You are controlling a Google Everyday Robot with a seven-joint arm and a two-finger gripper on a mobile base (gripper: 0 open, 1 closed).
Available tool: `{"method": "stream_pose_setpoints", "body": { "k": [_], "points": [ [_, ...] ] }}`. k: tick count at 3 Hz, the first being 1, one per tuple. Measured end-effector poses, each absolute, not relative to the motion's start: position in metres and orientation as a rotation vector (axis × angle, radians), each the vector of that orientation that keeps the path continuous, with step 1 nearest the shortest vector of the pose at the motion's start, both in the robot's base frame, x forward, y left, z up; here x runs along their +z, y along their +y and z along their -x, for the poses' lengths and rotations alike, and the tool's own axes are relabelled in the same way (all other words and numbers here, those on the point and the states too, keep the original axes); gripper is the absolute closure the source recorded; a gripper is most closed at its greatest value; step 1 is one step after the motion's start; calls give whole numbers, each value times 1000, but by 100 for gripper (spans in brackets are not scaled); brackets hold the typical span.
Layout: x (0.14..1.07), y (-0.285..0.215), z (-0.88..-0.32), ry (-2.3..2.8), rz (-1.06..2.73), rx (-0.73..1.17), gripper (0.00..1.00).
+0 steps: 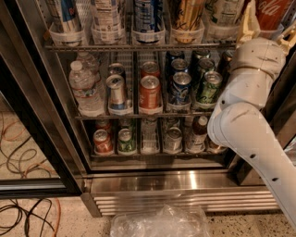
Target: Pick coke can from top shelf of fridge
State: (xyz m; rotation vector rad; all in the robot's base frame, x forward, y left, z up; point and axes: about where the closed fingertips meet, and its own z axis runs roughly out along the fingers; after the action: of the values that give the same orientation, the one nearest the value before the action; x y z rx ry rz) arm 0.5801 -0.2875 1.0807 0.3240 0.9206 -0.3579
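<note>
The coke can [274,13] is red with white script and stands at the far right of the top shelf [138,46], cut off by the upper edge of the view. It sits in a clear plastic front holder. My gripper [270,28] reaches up at the can, with its cream parts on either side of it. The white arm [252,97] rises from the lower right in front of the fridge's right side. The fridge [175,183] stands open, with a stainless base and vent slats.
Tall cans [148,16] fill the other top-shelf holders. The middle rack holds a water bottle [84,90], a silver can [115,92], an orange-red can [149,92] and green cans [209,87]. Small cans stand on the bottom rack. Cables [23,213] and a plastic bag [162,222] lie on the floor.
</note>
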Motion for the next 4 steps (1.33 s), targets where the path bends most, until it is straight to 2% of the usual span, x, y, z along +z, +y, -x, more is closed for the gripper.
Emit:
{"method": "stream_pose_setpoints", "body": {
  "k": [2, 4],
  "points": [
    [1080, -298, -578, 924, -349, -373, 33],
    [1086, -281, -591, 942, -221, -330, 32]
  ]
}}
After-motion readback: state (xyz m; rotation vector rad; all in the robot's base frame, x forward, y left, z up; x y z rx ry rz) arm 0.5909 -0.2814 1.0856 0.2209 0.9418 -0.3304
